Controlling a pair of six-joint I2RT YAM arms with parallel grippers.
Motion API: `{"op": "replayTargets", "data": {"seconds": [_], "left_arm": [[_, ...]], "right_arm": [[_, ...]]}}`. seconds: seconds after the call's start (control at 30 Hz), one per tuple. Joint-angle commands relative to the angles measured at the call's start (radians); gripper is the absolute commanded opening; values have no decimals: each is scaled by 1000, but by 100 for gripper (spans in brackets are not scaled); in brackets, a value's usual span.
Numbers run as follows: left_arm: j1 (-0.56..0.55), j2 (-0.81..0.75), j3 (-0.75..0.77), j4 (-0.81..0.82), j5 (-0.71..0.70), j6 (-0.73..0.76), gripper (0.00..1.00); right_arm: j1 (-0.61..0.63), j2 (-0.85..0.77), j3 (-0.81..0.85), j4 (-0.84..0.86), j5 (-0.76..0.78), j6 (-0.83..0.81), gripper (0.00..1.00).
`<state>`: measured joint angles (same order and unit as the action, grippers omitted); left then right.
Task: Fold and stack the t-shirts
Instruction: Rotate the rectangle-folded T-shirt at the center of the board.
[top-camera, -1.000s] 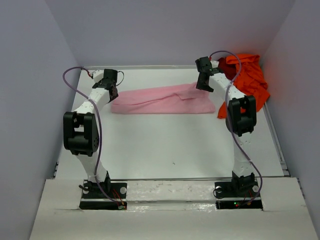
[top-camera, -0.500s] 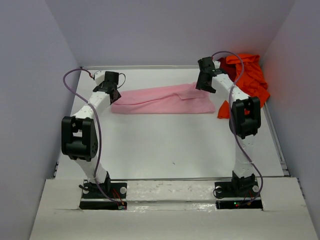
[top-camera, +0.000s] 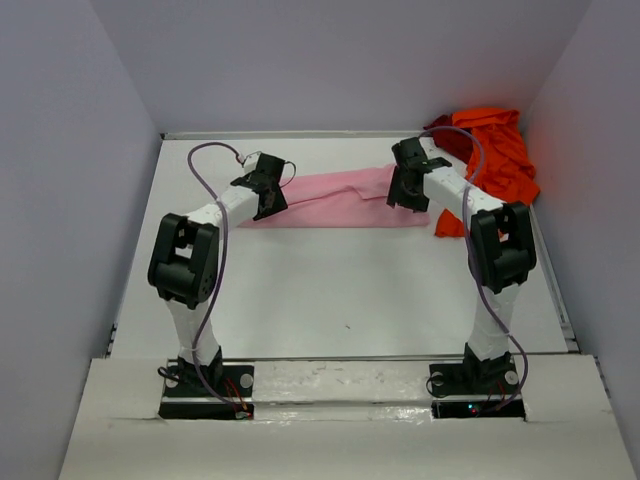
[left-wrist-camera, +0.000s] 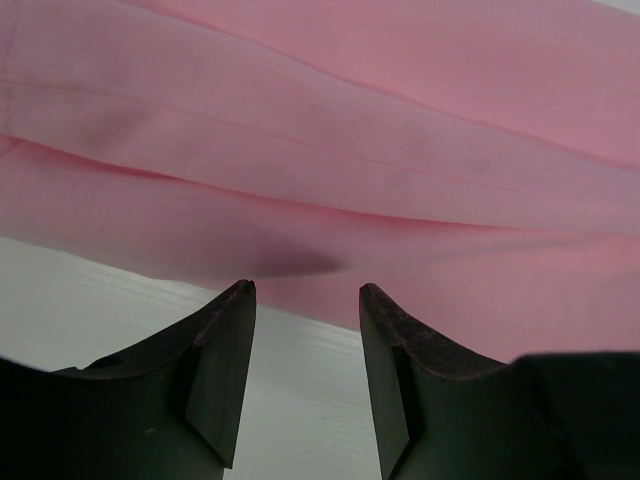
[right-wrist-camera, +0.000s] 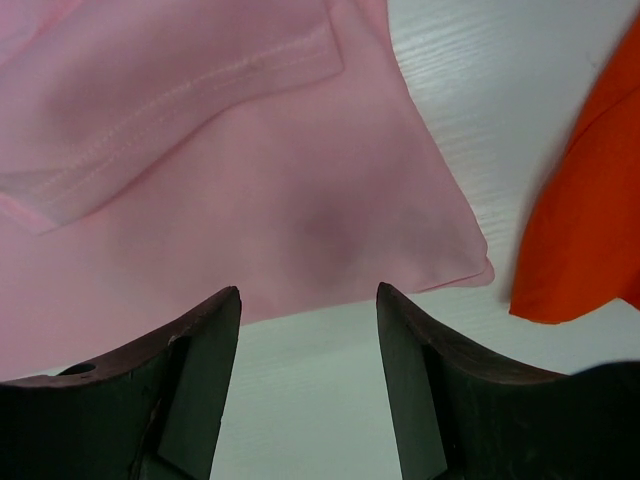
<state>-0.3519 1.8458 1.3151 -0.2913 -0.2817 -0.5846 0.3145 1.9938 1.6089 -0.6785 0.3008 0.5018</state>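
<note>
A pink t-shirt (top-camera: 345, 197) lies folded lengthwise in a long band across the far part of the table. It partly fills the left wrist view (left-wrist-camera: 400, 130) and the right wrist view (right-wrist-camera: 220, 170). My left gripper (top-camera: 266, 194) is open and empty, low over the shirt's near edge towards its left end (left-wrist-camera: 306, 290). My right gripper (top-camera: 402, 193) is open and empty, low over the near edge by the right end (right-wrist-camera: 308, 295). An orange t-shirt (top-camera: 495, 155) lies crumpled at the far right, its edge in the right wrist view (right-wrist-camera: 590, 220).
The white table (top-camera: 340, 290) is walled on the left, back and right. The orange heap lies against the right wall behind the right arm. Cables loop above both arms.
The left gripper has swung right from the shirt's left end to its near edge. The right gripper has come slightly nearer and lower. The pink band looks shorter at its left end.
</note>
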Motion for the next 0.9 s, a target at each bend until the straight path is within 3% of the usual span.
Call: {"op": "replayTargets", "data": {"seconds": [0.0,0.57,0.87], "left_arm": [[11,29,67,38,13,22,55],[47,150,99,81,-36,164,55],[70,127,27,54,27,146,54]], "right_arm": [[0,-33,-29,66,-28,14,62],[0,62,-23,82,-61,12,61],[0,227,135,24,-183,49,60]]}}
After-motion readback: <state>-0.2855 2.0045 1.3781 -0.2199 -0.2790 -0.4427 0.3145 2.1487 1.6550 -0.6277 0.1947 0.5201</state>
